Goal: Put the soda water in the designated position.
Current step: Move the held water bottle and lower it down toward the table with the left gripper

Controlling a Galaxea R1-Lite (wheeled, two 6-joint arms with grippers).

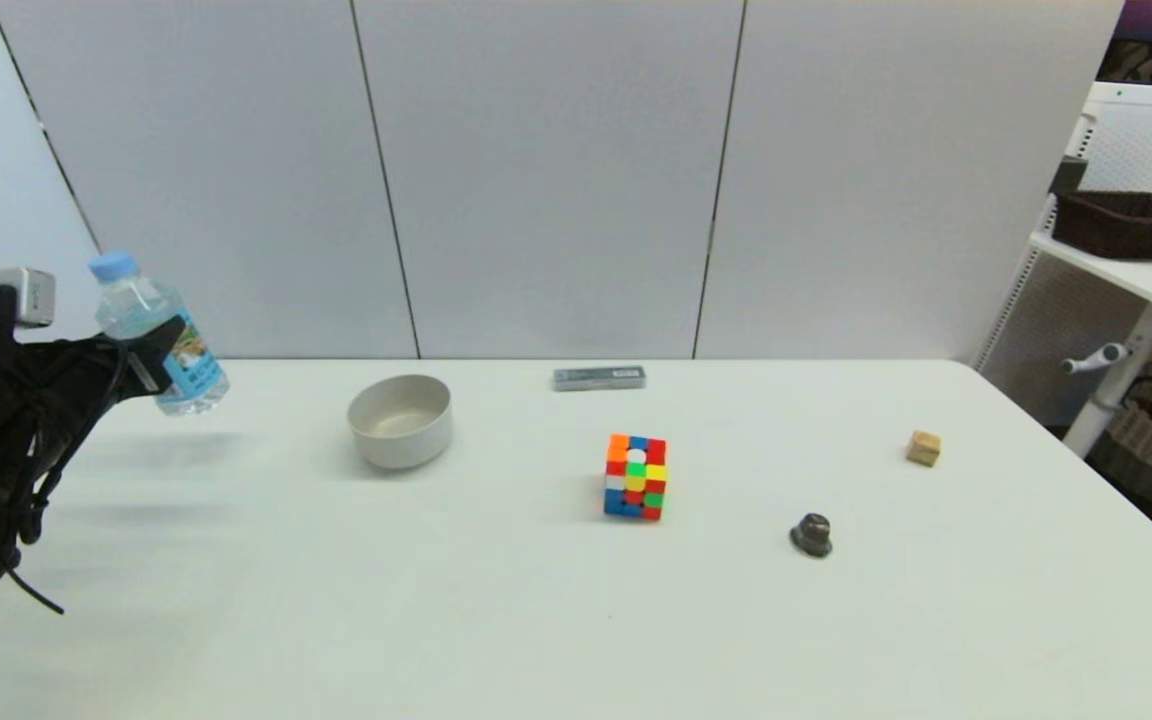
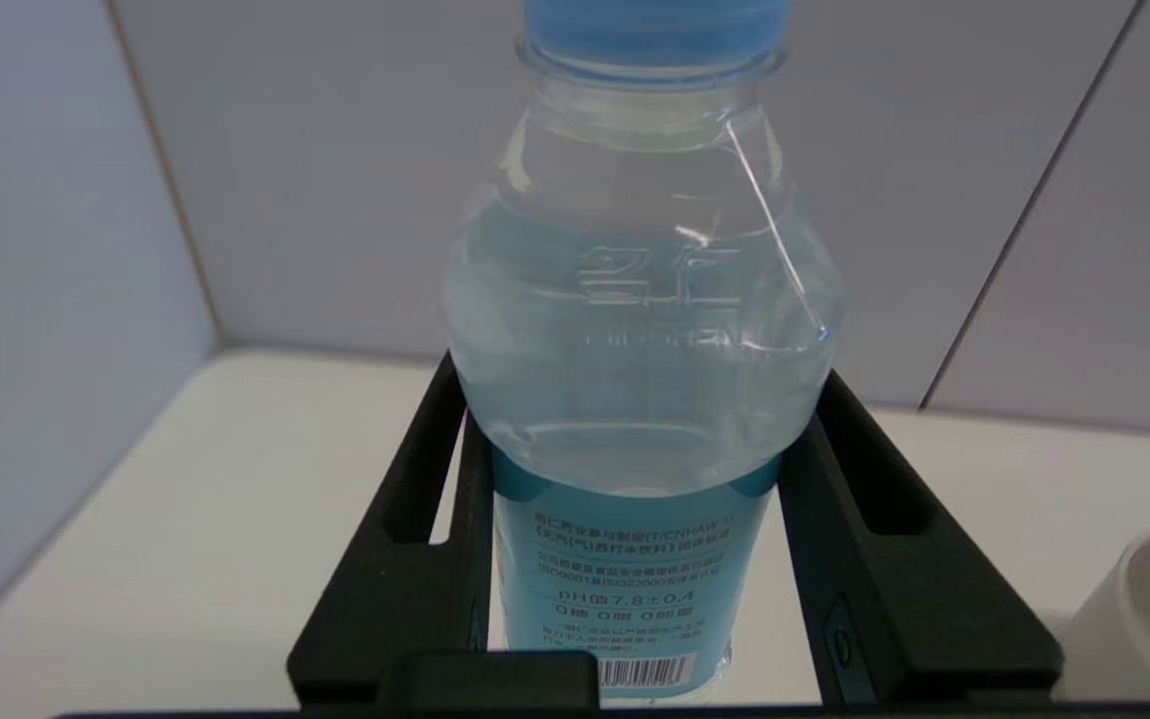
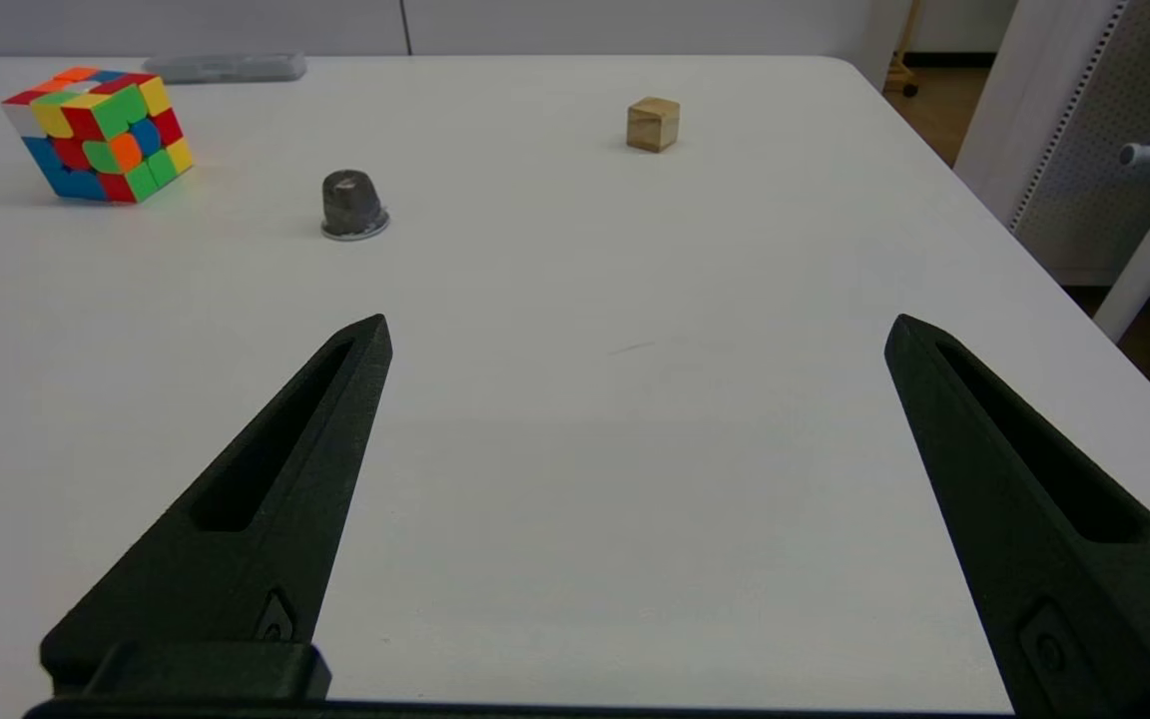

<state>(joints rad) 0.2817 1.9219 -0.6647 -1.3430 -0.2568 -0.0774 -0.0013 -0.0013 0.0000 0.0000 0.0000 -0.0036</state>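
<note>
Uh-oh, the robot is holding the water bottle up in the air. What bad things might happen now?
1. The left gripper holds the soda water tilted above the table. Set down like that, it might tip over.
2. The fingers pinch only the smooth label, so the bottle may slip.
3. The white bowl sits nearby. Swinging that way, the bottle might bump it.
The right gripper hovers open, away from all this.

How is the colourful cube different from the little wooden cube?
The colourful cube is clearly bigger than the wooden cube. The colourful cube has squares of many bright colours, while the wooden cube is plain tan. The colourful cube sits near the middle of the table, while the wooden cube sits near its right edge. Both are cube-shaped and rest on the table untouched.
</note>
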